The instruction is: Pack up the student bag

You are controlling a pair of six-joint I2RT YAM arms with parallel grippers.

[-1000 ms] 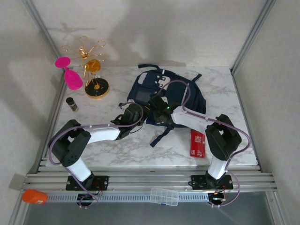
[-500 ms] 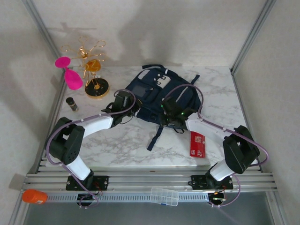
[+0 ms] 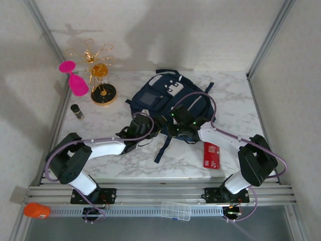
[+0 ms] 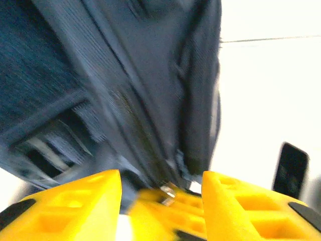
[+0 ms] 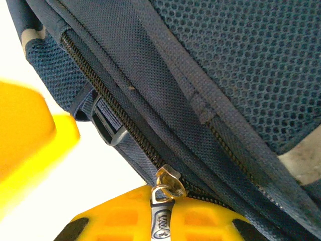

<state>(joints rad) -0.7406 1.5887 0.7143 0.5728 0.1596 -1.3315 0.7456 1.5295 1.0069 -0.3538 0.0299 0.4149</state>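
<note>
On the white marble table (image 3: 125,160), boxed in by plain white walls, your student bag (image 3: 150,98) lies flat mid-table toward the back. Its long axis runs back-to-front, handle end at the far wall, straps trailing toward you. The overhead view gives you that layout. The right wrist view gives you the zip pull (image 5: 163,201) lying on the right gripper (image 3: 176,120), which is closed down; can't tell if it's pinched. Your left gripper (image 4: 160,178) has its fingers apart at the bag's near left edge, blurry, nothing clearly held.
</note>
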